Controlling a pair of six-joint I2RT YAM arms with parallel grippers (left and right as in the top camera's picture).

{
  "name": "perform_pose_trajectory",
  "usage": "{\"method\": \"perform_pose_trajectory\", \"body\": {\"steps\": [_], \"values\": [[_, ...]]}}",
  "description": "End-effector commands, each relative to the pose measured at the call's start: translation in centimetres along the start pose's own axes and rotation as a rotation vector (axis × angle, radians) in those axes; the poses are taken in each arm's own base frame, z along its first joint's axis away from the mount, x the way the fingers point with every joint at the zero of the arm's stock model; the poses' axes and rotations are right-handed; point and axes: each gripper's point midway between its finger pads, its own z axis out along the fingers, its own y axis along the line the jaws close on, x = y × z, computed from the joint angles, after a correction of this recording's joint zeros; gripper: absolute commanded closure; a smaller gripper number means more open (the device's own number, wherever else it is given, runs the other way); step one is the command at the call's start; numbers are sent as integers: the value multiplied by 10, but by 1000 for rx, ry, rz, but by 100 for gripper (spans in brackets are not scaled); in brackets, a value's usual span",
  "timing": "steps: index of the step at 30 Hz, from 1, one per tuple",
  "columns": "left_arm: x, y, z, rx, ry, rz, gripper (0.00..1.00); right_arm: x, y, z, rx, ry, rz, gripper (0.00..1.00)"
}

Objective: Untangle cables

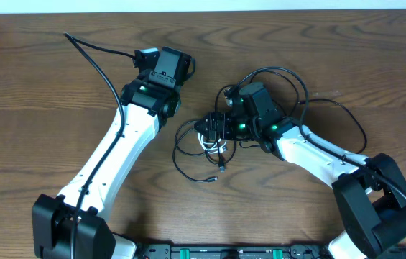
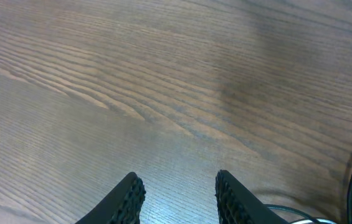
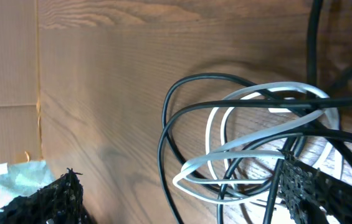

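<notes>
Thin black cord (image 3: 213, 76) and thinner white cord (image 3: 269, 88) lie looped together mid-way across the brown wooden table (image 1: 44, 86), between the right gripper's (image 3: 176, 180) widely spread jaws. The left gripper (image 2: 177, 183), jaws partly apart and gripping nothing, hovers over bare wood nearby.

Table (image 2: 163, 93) matt grained wood; cables (image 3: 275, 86) smooth, glossy plastic.
</notes>
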Motion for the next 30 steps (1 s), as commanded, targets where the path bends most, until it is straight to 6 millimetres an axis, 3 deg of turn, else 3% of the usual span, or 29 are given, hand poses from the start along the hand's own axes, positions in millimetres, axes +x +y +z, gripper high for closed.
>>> {"method": "perform_pose_trajectory", "body": {"steps": [1,12,22,25,30], "values": [[2,1,3,-10,9,-7,61,-2,0,2,9,-8,21,1],[2,1,3,-10,9,-7,61,27,37,-8,-208,194,160,2],[2,1,3,-10,9,-7,61,30,41,-10,-236,222,163,1],[2,1,3,-9,9,-8,61,23,32,-6,-178,166,160,1],[3,-2,3,9,16,-23,61,-1,-4,9,90,-62,101,1]]}}
